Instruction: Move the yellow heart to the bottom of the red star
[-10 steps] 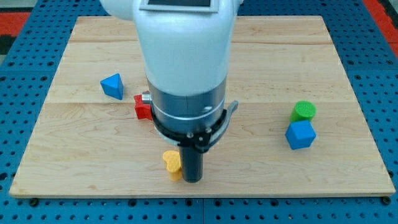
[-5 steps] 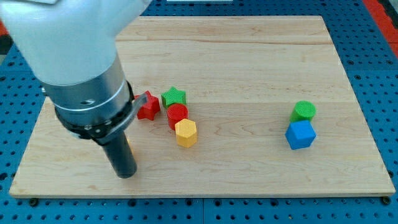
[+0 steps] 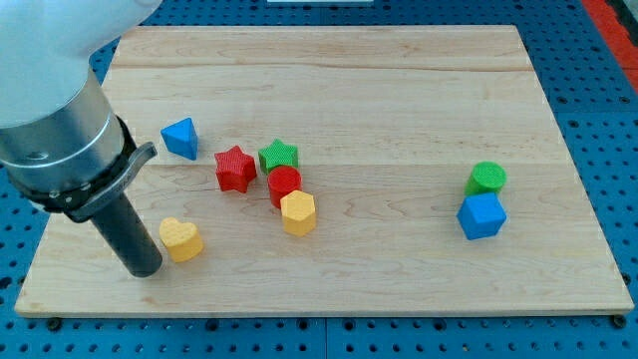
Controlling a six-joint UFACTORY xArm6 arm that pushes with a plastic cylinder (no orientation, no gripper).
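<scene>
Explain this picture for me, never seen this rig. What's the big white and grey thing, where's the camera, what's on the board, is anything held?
The big white and grey body at the view's left is a robot arm. It has no gripper, so nothing is held. It ends in a straight dark rod, and my tip rests on the wooden board and pushes blocks by sliding.

There is one camera, looking down at the board at a slant; its mount is not on record.

On the board: a yellow heart just to the view's right of the tip, close beside it. Above that, a blue triangular block, then a cluster: red star, green star, red cylinder and yellow hexagon. At the view's right, a green cylinder sits above a blue cube.

The heart lies below and left of the red star, apart from it.
</scene>
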